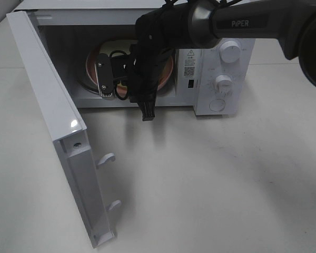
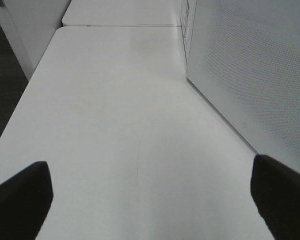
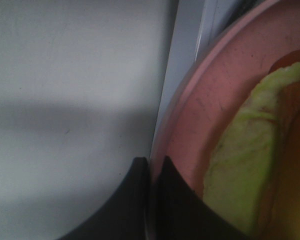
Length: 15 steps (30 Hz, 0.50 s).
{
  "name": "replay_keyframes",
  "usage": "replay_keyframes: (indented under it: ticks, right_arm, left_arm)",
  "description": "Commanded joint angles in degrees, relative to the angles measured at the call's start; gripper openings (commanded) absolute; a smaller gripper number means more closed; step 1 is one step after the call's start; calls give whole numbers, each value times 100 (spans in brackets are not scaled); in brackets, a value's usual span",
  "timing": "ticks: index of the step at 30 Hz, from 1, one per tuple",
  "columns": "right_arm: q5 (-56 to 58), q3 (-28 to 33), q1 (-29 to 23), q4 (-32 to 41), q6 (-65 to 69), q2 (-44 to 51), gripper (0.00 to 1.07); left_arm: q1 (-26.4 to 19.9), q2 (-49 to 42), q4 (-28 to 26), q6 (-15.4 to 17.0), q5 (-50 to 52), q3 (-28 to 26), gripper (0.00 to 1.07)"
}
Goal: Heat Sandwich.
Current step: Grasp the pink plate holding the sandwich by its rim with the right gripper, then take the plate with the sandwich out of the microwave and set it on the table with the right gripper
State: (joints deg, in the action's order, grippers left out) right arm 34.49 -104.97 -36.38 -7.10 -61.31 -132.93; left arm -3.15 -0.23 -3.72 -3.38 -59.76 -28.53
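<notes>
From the exterior high view I saw only the right arm reaching into the open microwave (image 1: 221, 58); the right gripper (image 3: 151, 172) had its jaws pinched on the pink plate (image 3: 200, 115) rim. Only its wrist camera showed the sandwich (image 3: 245, 170) lying on that plate, long axis along the gripper's reach. Farther off, the left gripper (image 2: 150, 195) hung wide open, empty, over the table (image 2: 115, 125).

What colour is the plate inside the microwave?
Pink; the plate shows best in the right wrist view.

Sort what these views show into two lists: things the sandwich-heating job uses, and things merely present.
Job: sandwich, pink plate, microwave, its open door, right gripper pinching the plate's rim.

Merely present: white table, idle left gripper.
</notes>
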Motion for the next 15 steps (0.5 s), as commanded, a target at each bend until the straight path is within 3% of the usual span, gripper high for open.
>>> replay_keyframes:
  ticks: [1, 15]
  right_arm:
    - [86, 6, 40, -17, -40, 11, 0]
    - [298, 149, 40, -23, -693, 195, 0]
  left_arm:
    - [-6, -143, -29, 6, 52, 11, 101]
    - [-6, -143, -29, 0, 52, 11, 101]
